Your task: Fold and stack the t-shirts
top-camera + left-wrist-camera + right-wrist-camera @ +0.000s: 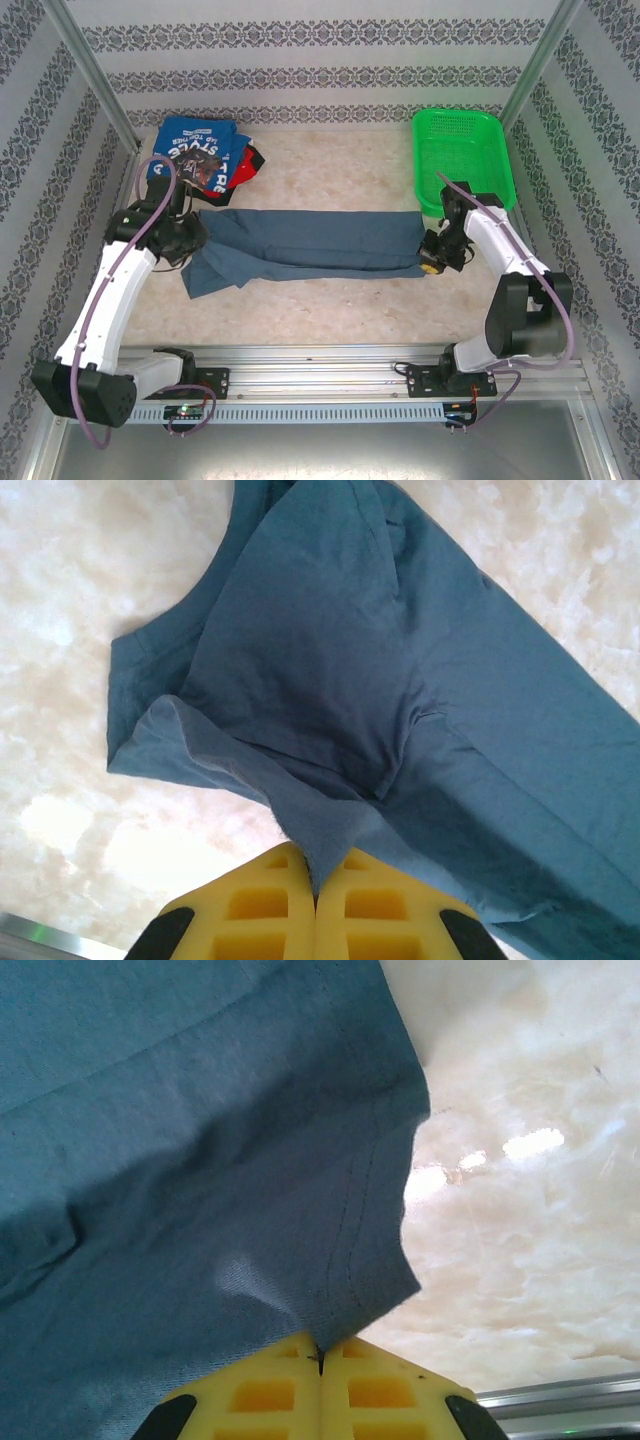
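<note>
- While the slate-blue t-shirt (310,245) lies drawn out in a long band across the middle of the counter (330,310), a claw grips each of its ends.
- Left claw (186,240): closed hard on the shirt's left end. In the left wrist view its yellow fingers meet, and a pinch of cloth runs down into the seam between them.
- From that pinch the cloth spreads away over the pale marbled surface, doubled over itself. A curved, hemmed opening shows on the left; I cannot tell whether it is the neck or a sleeve.
- Right claw (436,256): clamped on the shirt's right end. In the right wrist view the yellow fingers press together on a stitched hem, with a corner of cloth just beside the grip and bare counter to the right.
- Seen from above, the band is narrow and fairly straight at the right end. At the left end it widens and sags toward the near edge in a loose flap.
- Both ends are raised off the surface; whether one is higher than the other cannot be told.
- A pile of t-shirts (205,150) sits at the far left corner. A bright blue one with white lettering is on top, and red and dark cloth peek out at its right side. The pile lies just beyond the left claw, apart from the slate-blue t-shirt.
- A green basket (462,150) stands upright at the far right corner, beyond the right arm, near the shirt's right end but not touching it.
</note>
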